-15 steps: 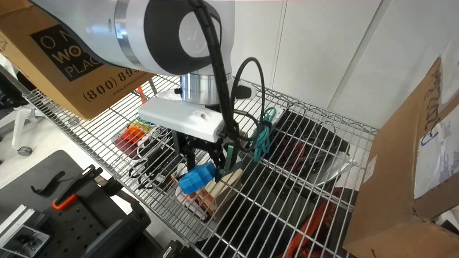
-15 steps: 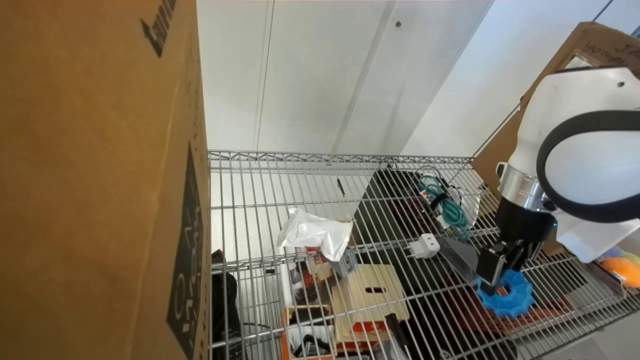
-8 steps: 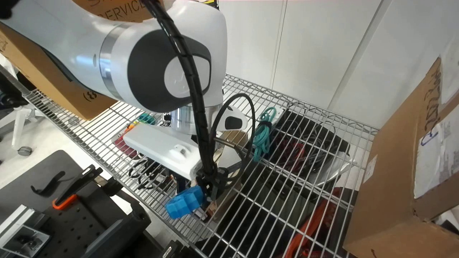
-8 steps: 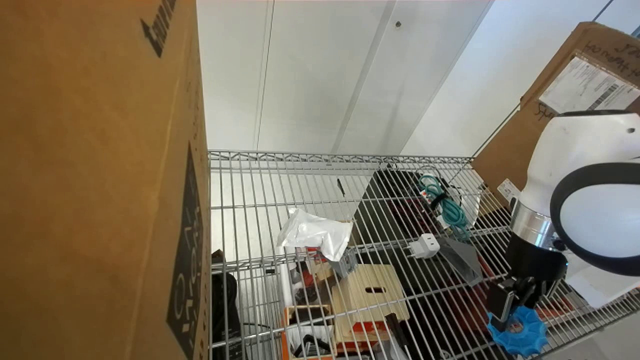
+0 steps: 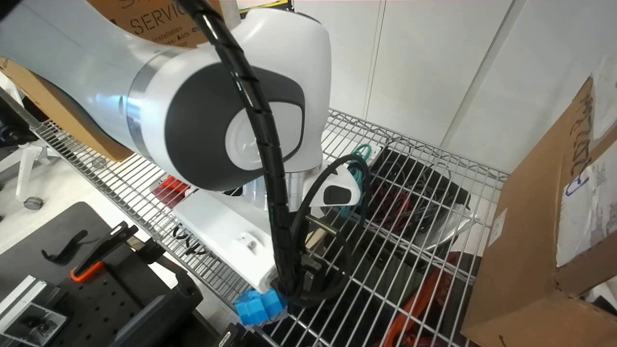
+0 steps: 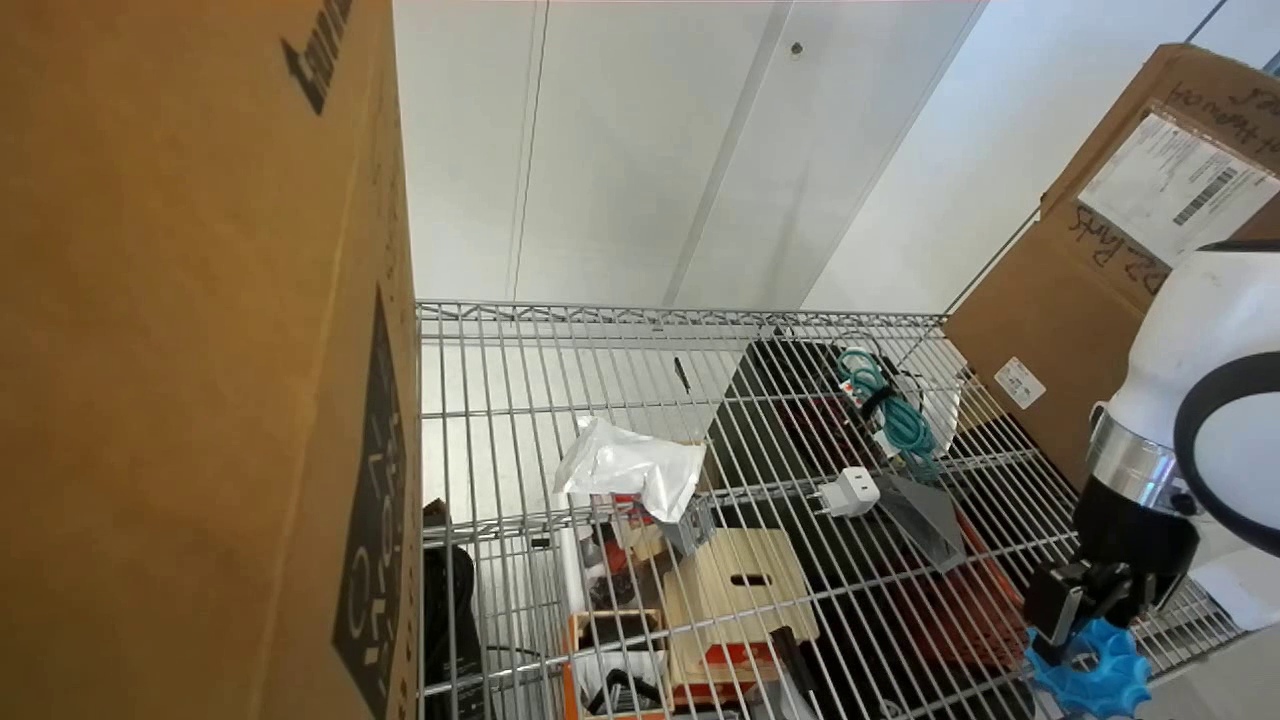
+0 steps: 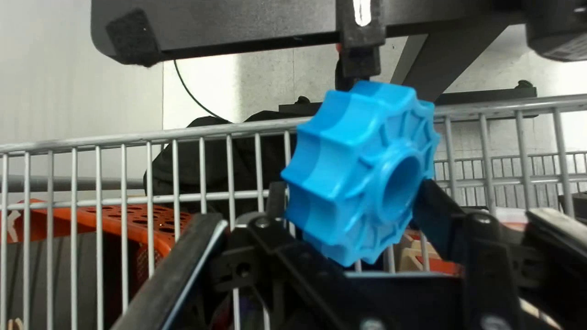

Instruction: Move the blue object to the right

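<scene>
gear (image 7: pixel 361 174): held by the claw (image 7: pixel 352 199) near one edge of the shelf (image 7: pixel 192 133), low in both exterior views; whether the shelf is touched by it cannot be told.
claw: closed onto the gear, the fingers (image 7: pixel 438 217) parted only by its breadth; nothing else is seen gripped.
step: the grasp is judged done and the sideways carry in hand; release is yet to be made.
next move: rightward travel is called for (whose right is meant is left unsaid), then a slow lowering, broad face down so that several wires are bridged, and only then should the grip be loosened. a drop over the edge should be guarded against.
gear's make: bright-blue, seemingly stiff plastic; the rim is scalloped, the face is ribbed, and a round hole is ringed by a raised hub.
shelf's make: thin grey metal wires, ranked in parallel and crossed by thicker bars.
cord (image 6: pixel 905 425): teal, coiled, bound in black.
bag (image 6: pixel 635 465): white, glossy, crumpled.
boxes (image 6: pixel 200 300): brown cardboard, flat-sided, marked with print.
</scene>
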